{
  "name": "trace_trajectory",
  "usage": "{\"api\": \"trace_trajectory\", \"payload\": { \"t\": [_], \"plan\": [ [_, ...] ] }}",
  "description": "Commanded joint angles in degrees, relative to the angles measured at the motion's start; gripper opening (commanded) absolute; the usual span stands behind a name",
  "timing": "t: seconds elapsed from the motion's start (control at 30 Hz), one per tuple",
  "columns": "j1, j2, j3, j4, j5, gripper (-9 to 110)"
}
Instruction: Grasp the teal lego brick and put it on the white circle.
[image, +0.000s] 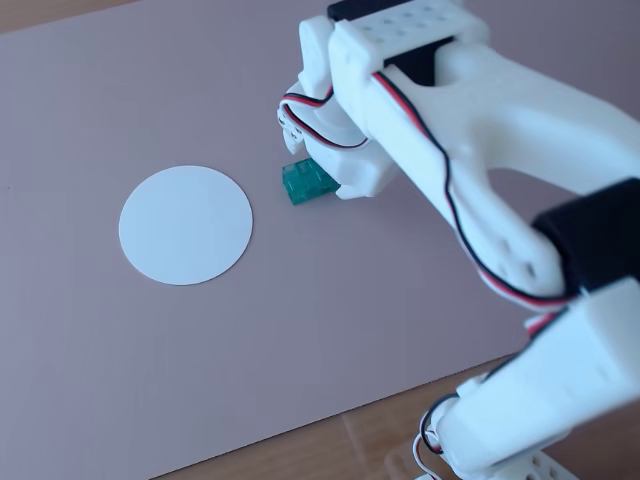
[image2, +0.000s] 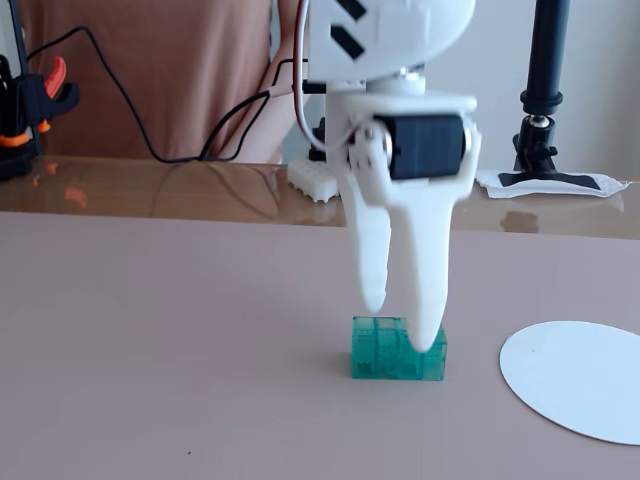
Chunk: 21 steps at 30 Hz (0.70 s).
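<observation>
The teal lego brick (image2: 385, 352) lies on the pinkish mat, studs up, left of the white circle (image2: 578, 380) with a gap between them. My gripper (image2: 401, 322) hangs point-down right over the brick, open by a narrow gap and holding nothing. One fingertip (image2: 428, 338) overlaps the brick's top right, and the other ends just above it. In a fixed view from behind the arm, the brick (image: 300, 183) peeks out from under the white wrist, the fingertips show beside it, and the white circle (image: 185, 224) lies to its left.
Behind the mat, on a glossy wooden strip, stand the arm's base (image2: 310, 178), a black camera stand (image2: 545, 100) taped down at right, and an orange-and-black clamp (image2: 30, 100) at left. Cables trail there, in front of a person in a brown shirt (image2: 170, 60).
</observation>
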Motion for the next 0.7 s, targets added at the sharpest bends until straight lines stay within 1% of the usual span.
{"api": "trace_trajectory", "payload": {
  "t": [0.0,0.1,0.2,0.37,0.53,0.67],
  "plan": [
    [0.09,-4.13,-4.57,0.18,-0.26,21],
    [-0.62,-8.70,-7.03,0.18,-0.35,18],
    [-1.49,-12.04,-8.35,0.26,-1.14,0],
    [-0.79,-8.61,-6.86,0.35,0.53,0],
    [-0.79,2.29,-3.69,2.29,1.67,0],
    [-2.55,10.02,-5.98,6.42,3.60,0]
  ]
}}
